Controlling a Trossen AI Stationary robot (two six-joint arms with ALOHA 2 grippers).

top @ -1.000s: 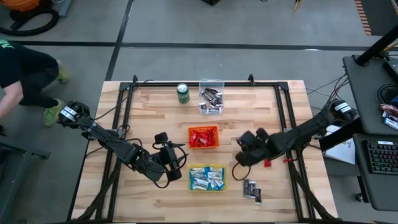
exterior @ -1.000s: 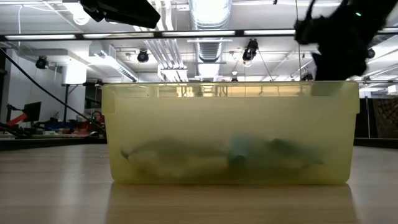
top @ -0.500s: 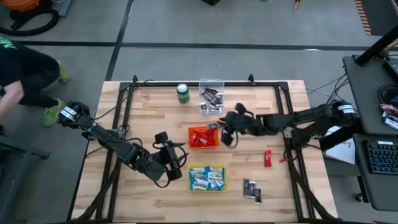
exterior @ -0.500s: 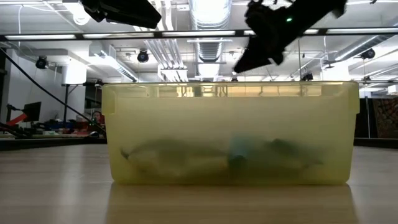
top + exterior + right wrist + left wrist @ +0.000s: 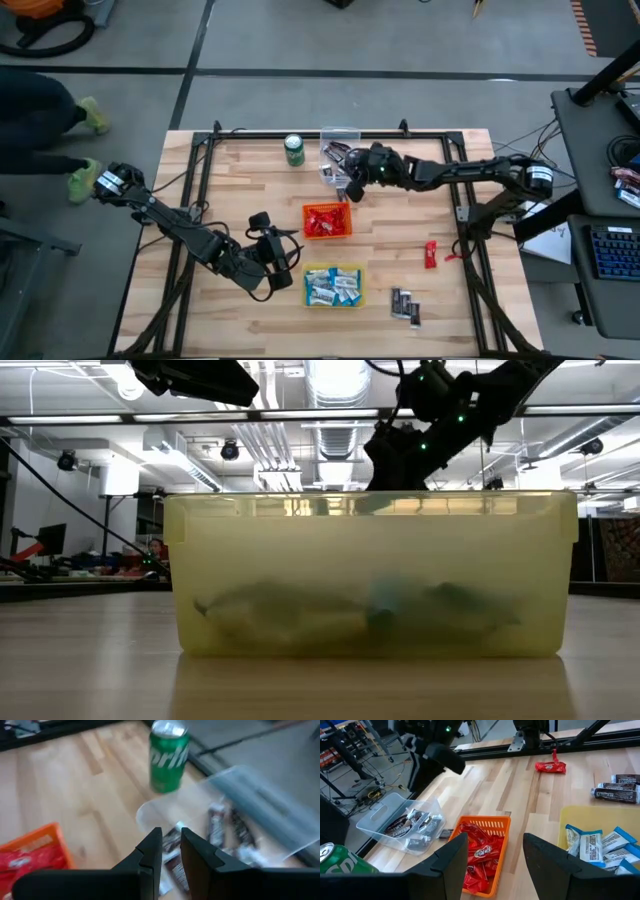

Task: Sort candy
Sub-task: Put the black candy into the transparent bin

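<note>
High view: right end effector over clear bin, nearly closed above dark candy.

Right claw nearly closed; left claw parted.

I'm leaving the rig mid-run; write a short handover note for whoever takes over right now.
Right gripper hangs over the clear bin of dark candy, fingers nearly shut; whether they hold a bar, I cannot tell.
Left gripper is open, empty, waiting beside the yellow bin.
Done: red bars in the orange bin, blue-and-white bars in the yellow bin.
Left: one red candy and four dark bars loose on the table.
</note>
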